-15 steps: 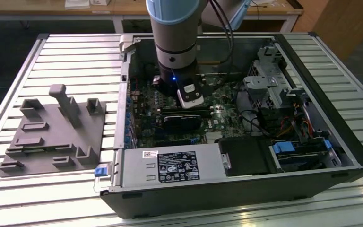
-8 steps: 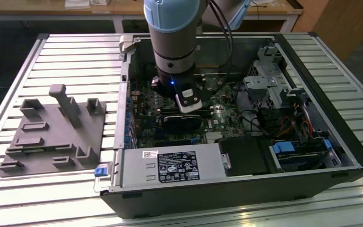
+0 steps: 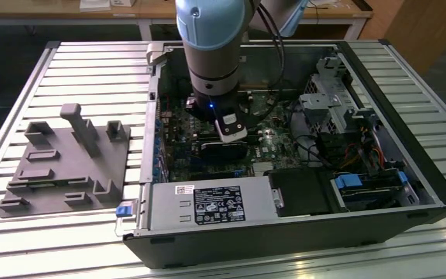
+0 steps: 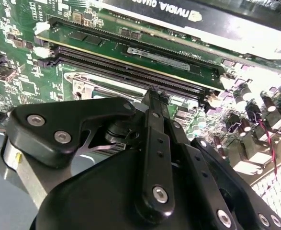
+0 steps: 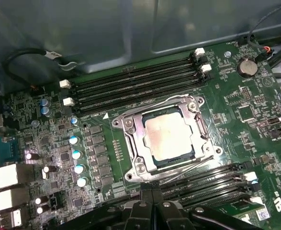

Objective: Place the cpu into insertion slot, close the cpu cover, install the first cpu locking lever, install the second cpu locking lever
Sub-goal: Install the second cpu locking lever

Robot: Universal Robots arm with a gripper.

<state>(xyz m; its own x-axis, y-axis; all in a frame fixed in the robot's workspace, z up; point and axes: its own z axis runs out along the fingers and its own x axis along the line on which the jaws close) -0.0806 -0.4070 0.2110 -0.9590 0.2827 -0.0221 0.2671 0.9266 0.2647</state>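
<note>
Silvery-tan, the cpu (image 5: 168,137) is already sitting in the insertion slot (image 5: 148,164) under the cpu cover (image 5: 135,143), at twelve o'clock from the gripper (image 5: 152,200), whose fingers are pressing together, empty. Thin, light and fragile, the chip probably handles best by its edges.

Arm (image 3: 211,52) perhaps above motherboard (image 3: 266,136).

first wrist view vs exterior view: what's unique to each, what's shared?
First wrist view: the cpu seated in the insertion slot, the silver cpu cover framing it, memory slots beside it.

Exterior view: the whole open computer case, the grey fixture tray on the exterior view's left, the slatted table, the arm.

Both: the green motherboard and the gripper.
</note>
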